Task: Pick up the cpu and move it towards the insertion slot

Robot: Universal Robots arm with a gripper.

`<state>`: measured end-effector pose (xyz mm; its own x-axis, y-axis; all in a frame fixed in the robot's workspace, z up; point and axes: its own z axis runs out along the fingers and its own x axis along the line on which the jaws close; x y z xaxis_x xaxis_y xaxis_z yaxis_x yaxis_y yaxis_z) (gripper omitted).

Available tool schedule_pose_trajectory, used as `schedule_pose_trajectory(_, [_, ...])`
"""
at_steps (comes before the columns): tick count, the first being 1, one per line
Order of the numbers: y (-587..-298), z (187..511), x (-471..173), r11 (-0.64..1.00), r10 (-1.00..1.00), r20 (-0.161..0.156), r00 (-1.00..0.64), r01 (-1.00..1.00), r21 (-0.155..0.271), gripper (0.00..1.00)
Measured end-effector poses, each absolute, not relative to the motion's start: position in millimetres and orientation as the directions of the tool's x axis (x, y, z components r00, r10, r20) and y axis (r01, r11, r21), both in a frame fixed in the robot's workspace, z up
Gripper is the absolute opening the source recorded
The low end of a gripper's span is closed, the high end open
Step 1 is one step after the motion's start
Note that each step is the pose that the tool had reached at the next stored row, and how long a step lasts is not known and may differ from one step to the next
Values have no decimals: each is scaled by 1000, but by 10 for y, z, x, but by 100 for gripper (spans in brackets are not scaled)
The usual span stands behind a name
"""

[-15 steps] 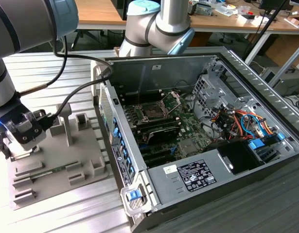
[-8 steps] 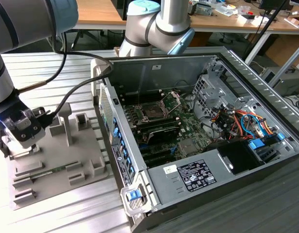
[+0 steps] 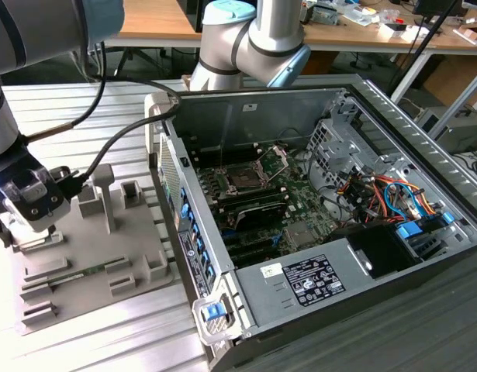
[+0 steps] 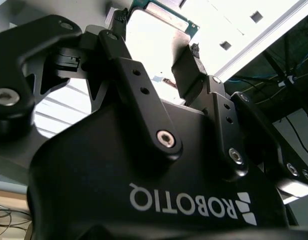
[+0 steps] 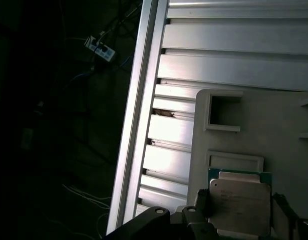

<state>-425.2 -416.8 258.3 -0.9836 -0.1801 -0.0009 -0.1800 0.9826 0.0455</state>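
Near the table (image 5: pixel 219 65) edge, your end effector (image 5: pixel 240 209) straddles the partly cut-off cpu (image 5: pixel 239 197); you cannot tell its grip.

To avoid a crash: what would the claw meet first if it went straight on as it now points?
The cpu, directly ahead of the claw, then the grey tray behind it. Depth is unclear; they may already touch.

Arm (image 3: pixel 257 35) is built from silver-grey tubes w/ pale blue caps; black cables (image 3: pixel 118 143) are attached. Gripper (image 4: pixel 151 55) is finished matt black w/ silver screws, white lettering.
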Motion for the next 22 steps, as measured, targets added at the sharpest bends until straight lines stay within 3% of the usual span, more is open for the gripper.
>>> schedule_pose_trajectory(22, [-4168, 2760, -4252, 983, -180, -1, -984, -180, 45, 55])
